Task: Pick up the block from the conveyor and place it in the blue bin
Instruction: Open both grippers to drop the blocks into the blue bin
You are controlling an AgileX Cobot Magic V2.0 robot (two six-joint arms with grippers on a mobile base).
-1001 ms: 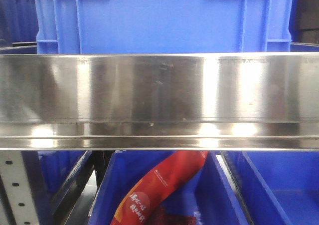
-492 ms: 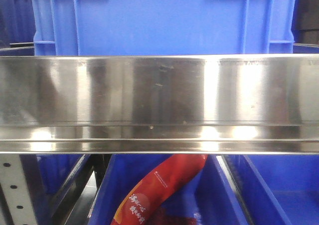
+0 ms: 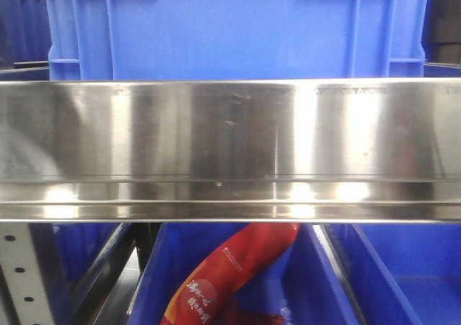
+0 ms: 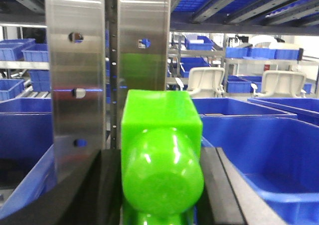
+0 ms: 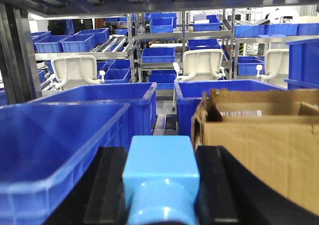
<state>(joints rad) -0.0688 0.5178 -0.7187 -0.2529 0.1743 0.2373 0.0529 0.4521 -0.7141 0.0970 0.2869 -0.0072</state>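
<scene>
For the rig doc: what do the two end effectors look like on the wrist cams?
The left end effector has matte black fingers flanking a glossy bright-green piece: boxy far end, rounded near the camera. The right end effector has the same black fingers around a matte light-blue piece of that shape. Whether those pieces belong to the rig is unclear. No cables or markings show.

Ahead, we see a rail (image 3: 230, 148) crossing the view, a crate (image 3: 230, 29) behind and above it, and a bin (image 3: 162, 260) holding a packet (image 3: 230, 274) below. The left gripper (image 4: 159, 155) clasps the left block (image 4: 162, 130) before a post (image 4: 77, 85). The right gripper (image 5: 160, 150) clasps the right block (image 5: 160, 162), with a tub (image 5: 60, 135) on its left and a carton (image 5: 259, 135) on its right.
</scene>
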